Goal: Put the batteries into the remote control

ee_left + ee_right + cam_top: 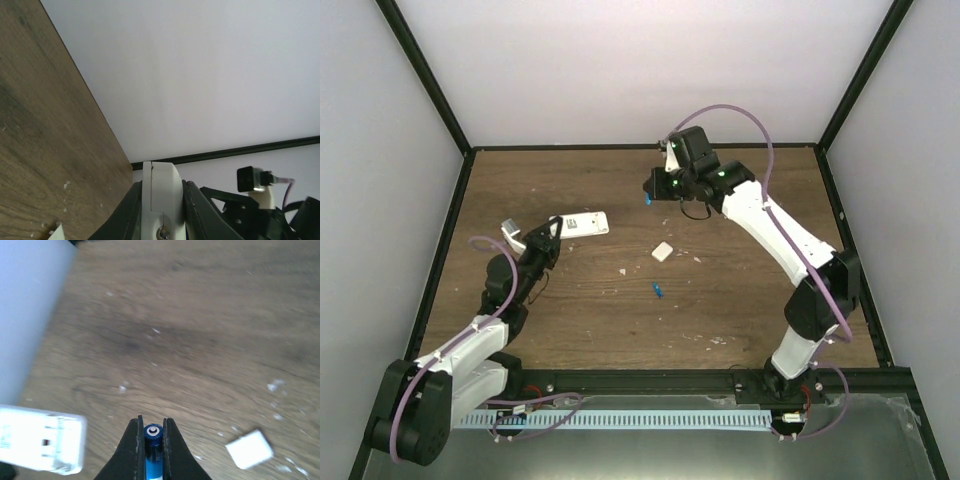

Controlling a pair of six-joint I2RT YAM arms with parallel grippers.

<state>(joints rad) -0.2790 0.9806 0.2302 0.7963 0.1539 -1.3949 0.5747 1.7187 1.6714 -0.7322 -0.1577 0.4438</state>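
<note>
My left gripper (pixel 552 229) is shut on the white remote control (pixel 584 224) and holds it off the table at the left; in the left wrist view the remote's edge (pixel 161 200) stands between the two black fingers. My right gripper (pixel 649 196) is shut on a blue battery (pixel 153 445), held above the table at the far middle, to the right of the remote (pixel 40 446). The battery's blue tip also shows in the top view (pixel 648 200). A second blue battery (pixel 658 290) lies on the table in the middle.
A small white square cover piece (pixel 663 252) lies on the wooden table (pixel 740 300) between the arms; it also shows in the right wrist view (pixel 249 448). White crumbs are scattered on the wood. White walls with black frame rails enclose the table.
</note>
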